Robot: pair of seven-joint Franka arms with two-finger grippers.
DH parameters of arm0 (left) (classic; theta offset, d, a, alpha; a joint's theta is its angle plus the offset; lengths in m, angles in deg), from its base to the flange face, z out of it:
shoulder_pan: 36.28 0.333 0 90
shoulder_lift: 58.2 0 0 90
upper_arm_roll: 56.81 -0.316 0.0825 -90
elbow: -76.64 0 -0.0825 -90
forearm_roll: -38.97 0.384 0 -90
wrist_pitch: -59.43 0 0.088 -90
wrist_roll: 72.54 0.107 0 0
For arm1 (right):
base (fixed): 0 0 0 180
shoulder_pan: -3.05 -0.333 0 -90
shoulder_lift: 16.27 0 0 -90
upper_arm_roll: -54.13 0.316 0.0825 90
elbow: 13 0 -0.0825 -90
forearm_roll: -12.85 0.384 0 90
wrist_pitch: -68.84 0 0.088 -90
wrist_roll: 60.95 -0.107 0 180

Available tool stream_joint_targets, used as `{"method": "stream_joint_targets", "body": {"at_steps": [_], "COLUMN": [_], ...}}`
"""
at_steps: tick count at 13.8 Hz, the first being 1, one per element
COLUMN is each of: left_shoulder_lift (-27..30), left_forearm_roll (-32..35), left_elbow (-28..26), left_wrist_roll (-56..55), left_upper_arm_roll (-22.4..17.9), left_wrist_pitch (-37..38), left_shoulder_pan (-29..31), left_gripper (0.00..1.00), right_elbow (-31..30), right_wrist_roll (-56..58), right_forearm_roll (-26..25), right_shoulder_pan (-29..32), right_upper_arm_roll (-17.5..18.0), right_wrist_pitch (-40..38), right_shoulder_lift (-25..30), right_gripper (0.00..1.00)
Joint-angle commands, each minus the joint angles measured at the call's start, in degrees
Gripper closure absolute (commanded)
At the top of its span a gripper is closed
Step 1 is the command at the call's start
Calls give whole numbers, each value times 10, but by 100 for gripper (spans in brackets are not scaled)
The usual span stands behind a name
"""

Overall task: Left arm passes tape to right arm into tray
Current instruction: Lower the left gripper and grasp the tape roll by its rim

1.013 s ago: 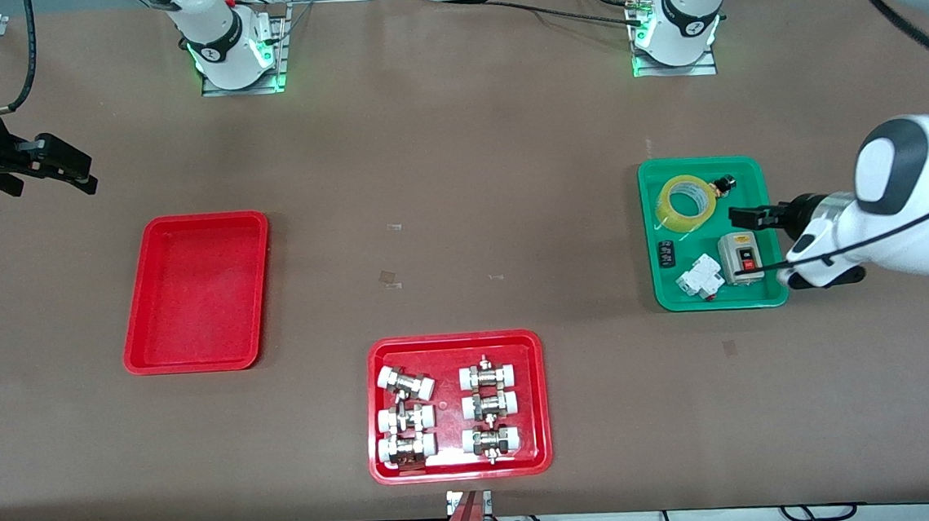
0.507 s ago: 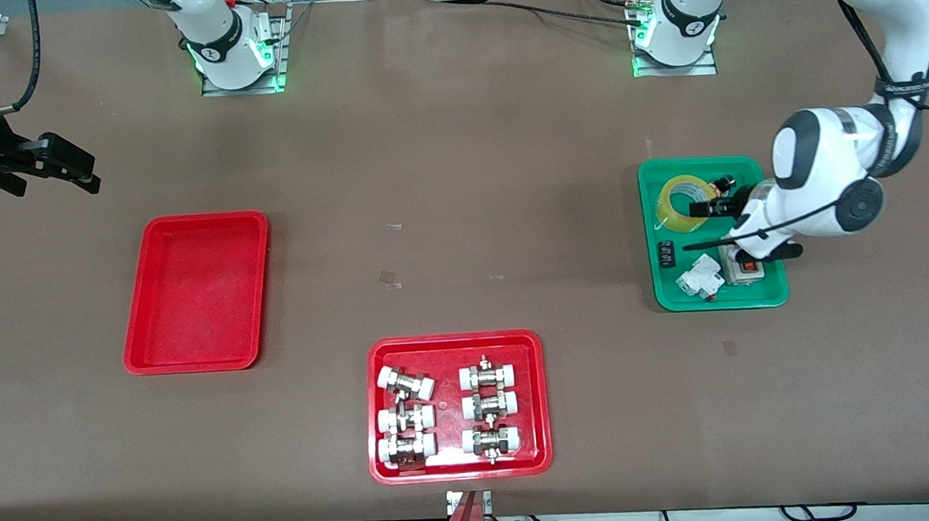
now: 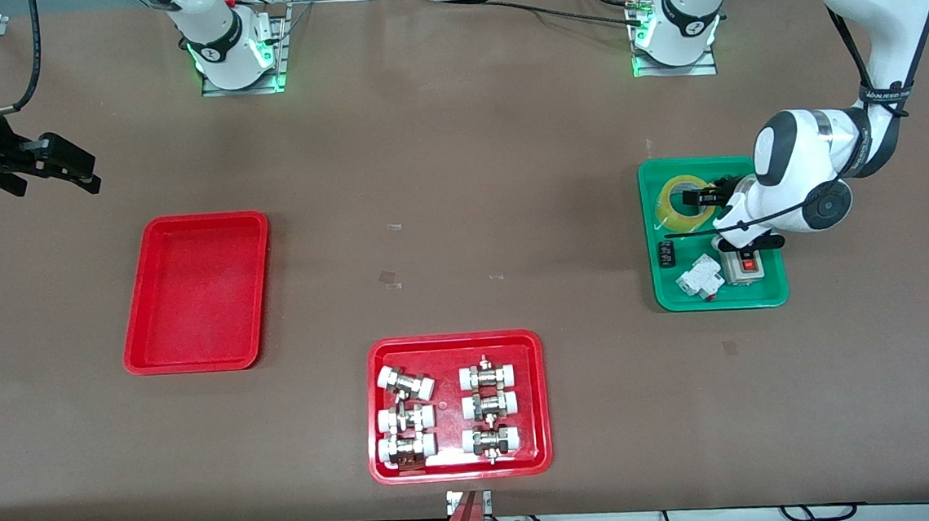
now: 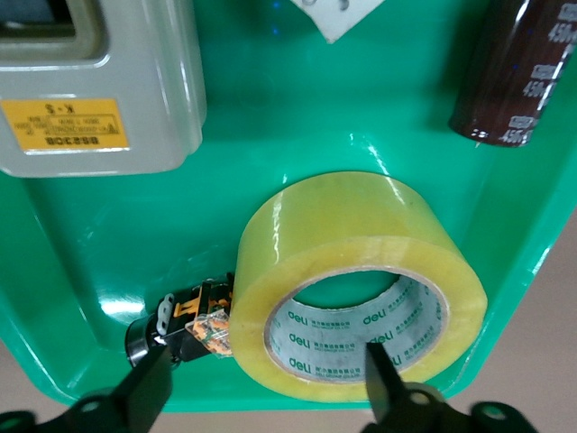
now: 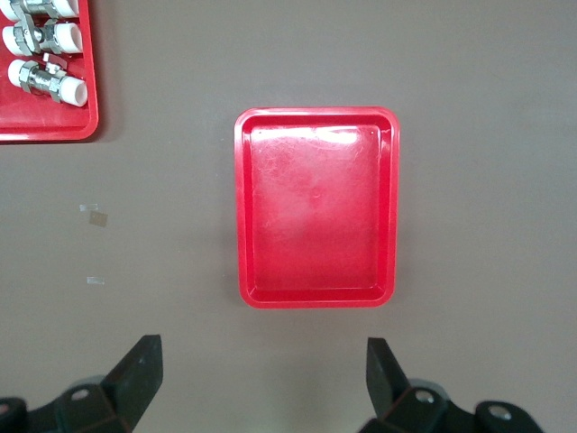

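Observation:
The yellow tape roll lies flat in the green tray, at the tray's end farther from the front camera. My left gripper is open and low over the roll. In the left wrist view the tape fills the middle. The left gripper straddles the roll's wall, one finger over its pale core and the other outside it. The plain red tray lies toward the right arm's end and holds nothing. My right gripper waits open in the air past that tray. Its wrist view shows the tray between its spread fingers.
The green tray also holds a grey switch box, a white breaker, a dark capacitor and a small orange-black part touching the roll. A red tray of fittings lies nearest the front camera.
My left arm has swung in from past the green tray's end to over the tray, bringing its open gripper down onto the tape roll. The right arm has not moved.

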Motion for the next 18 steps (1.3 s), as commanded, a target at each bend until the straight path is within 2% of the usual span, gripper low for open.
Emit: {"method": "stream_joint_targets", "body": {"at_steps": [1,2,3,4,7,8,9,10,13,16,18], "left_shoulder_lift": [-4,-8,-9,-10,-9,-7,-3,4,27,45,56], "left_forearm_roll": [12,12,12,13,15,15,15,15,15,15,6], "left_elbow": [-4,-4,-3,-3,-2,-1,3,10,75,182,264], "left_wrist_roll": [2,2,2,3,10,10,10,10,10,11,6], "left_upper_arm_roll": [1,1,1,1,1,1,1,1,3,19,60], "left_wrist_pitch": [-8,-9,-9,-9,-9,-6,0,13,111,234,301], "left_shoulder_pan": [0,0,0,-1,-1,-1,-1,0,-1,0,1], "left_gripper": [26,28,38,54,73,87,96,99,98,98,97], "right_elbow": [-2,-2,-2,-2,-2,-2,-2,-2,-2,-2,1], "right_wrist_roll": [-8,-8,-8,-8,-8,-8,-8,-8,-8,-8,-9], "right_forearm_roll": [-8,-8,-8,-8,-8,-8,-8,-8,-8,-8,-7], "right_shoulder_pan": [-4,-4,-4,-4,-5,-4,-5,-5,-5,-5,-5], "right_upper_arm_roll": [1,0,1,0,1,1,0,1,1,1,1], "right_wrist_pitch": [2,2,2,2,2,2,2,2,2,2,1], "right_shoulder_lift": [4,4,4,4,5,5,5,5,5,4,2], "right_gripper": [0,0,0,0,0,0,0,0,0,0,0]}}
